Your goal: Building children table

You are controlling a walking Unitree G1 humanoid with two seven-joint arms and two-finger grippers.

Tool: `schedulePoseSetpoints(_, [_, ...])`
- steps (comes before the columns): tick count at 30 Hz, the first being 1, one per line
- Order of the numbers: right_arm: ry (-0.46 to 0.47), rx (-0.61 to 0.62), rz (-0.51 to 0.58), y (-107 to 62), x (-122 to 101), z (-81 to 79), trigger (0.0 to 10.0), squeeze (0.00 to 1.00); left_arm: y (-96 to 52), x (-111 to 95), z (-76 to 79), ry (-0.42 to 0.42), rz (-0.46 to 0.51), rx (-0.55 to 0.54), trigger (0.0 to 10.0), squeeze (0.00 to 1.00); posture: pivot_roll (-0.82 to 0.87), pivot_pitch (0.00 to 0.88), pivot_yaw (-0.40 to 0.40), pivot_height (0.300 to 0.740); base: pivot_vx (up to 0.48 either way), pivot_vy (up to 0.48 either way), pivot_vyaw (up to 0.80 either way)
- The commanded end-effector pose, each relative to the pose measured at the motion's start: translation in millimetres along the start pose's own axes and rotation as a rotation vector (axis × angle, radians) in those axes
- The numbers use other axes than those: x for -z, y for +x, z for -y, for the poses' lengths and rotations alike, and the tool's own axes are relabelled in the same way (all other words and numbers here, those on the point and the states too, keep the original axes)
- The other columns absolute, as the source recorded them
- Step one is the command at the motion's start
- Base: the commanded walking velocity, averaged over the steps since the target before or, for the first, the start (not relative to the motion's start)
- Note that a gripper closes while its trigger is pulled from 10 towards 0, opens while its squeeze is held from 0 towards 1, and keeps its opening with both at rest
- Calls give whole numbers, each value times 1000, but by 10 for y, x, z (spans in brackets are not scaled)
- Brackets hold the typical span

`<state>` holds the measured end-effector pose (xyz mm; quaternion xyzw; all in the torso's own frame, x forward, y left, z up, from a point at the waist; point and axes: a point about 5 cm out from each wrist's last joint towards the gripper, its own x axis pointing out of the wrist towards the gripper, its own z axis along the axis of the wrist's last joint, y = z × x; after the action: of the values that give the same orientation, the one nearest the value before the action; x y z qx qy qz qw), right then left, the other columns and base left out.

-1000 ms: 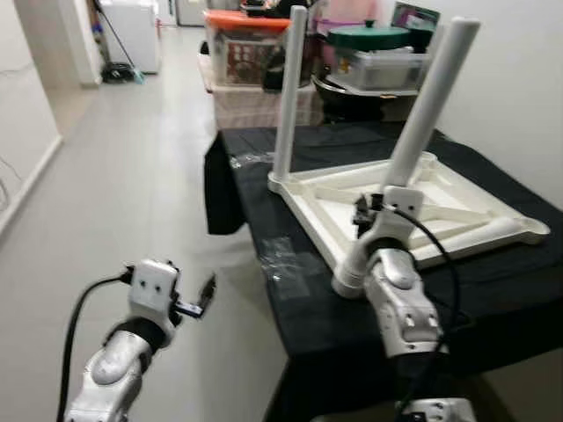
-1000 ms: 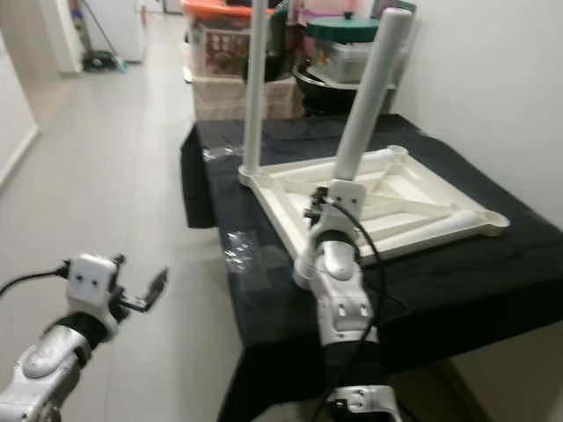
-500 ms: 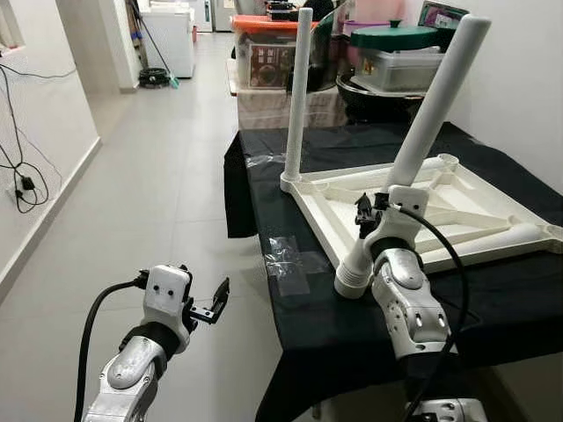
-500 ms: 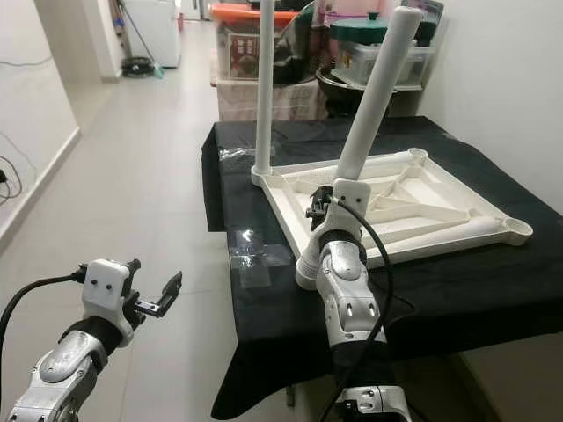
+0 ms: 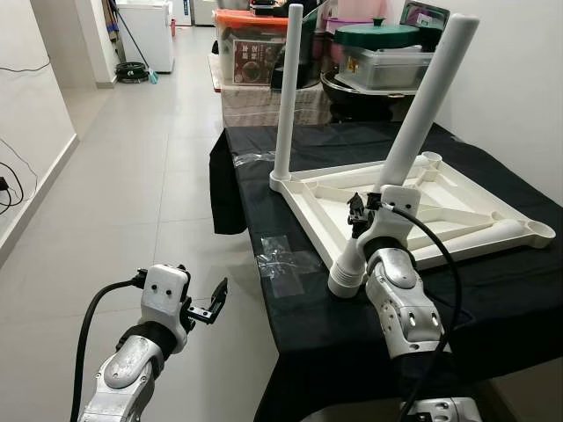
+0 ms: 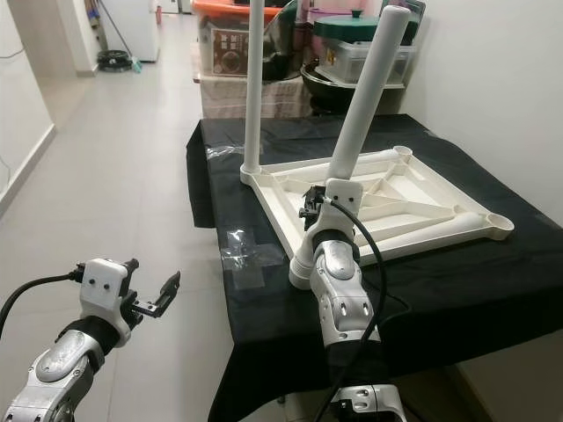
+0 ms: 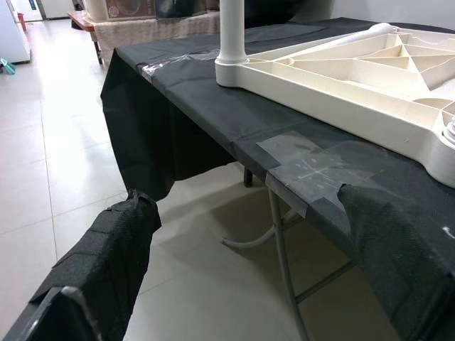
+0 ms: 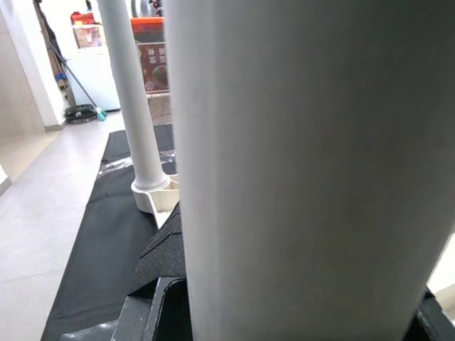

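Left eye view: tabletop (image 5: 457,198) beside table edge (image 5: 264,290).

Smooth white plastic tabletop (image 5: 413,207) (matt) on black cloth (image 5: 299,316).

Right pincer (image 5: 359,211) fingertips partly hidden behind leg (image 5: 413,132); upright leg (image 6: 254,88) top cut off.

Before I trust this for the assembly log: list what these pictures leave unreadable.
- Part of the tilted leg just above its base: the right gripper and wrist cover it in both eye views.
- Far leg: top cut off by the right eye view's edge.
- Box labels: too small.
- Right wrist view: the leg blocks most of the tabletop.
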<state>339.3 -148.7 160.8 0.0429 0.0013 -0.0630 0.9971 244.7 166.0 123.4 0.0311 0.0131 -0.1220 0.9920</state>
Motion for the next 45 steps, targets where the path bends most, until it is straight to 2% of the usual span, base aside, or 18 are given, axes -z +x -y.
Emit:
schedulePoseSetpoints(1, [-36,84,-303,-143,674,198,10000,0,-9,39,-3,4,-17,4,10000,0,67,0,-69,740,0,0,0])
schedulePoseSetpoints(6, [-48,96,-307,-142,680,211,10000,0,-13,41,-13,7,-19,0,10000,0,69,0,-69,740,0,0,0])
schedulePoseSetpoints(8, [-79,105,-304,-130,684,199,10000,0,-11,37,-19,10,-17,-6,10000,0,69,0,-69,740,0,0,0])
schedulePoseSetpoints(17, [-165,125,-272,-8,640,46,10000,0,0,32,-31,19,-18,-15,10000,0,74,0,-72,740,0,0,0])
schedulePoseSetpoints(21, [-146,197,-268,70,607,85,10000,0,-7,34,-39,20,-19,-23,10000,0,82,0,-82,740,0,0,0])
schedulePoseSetpoints(30, [-119,310,-263,68,596,222,10000,0,-21,42,-47,18,-22,-31,10000,0,82,0,-83,740,0,0,0])
schedulePoseSetpoints(45, [-98,279,-219,100,529,110,10000,0,-4,44,-36,17,-22,-27,10000,0,74,0,-78,740,0,0,0])
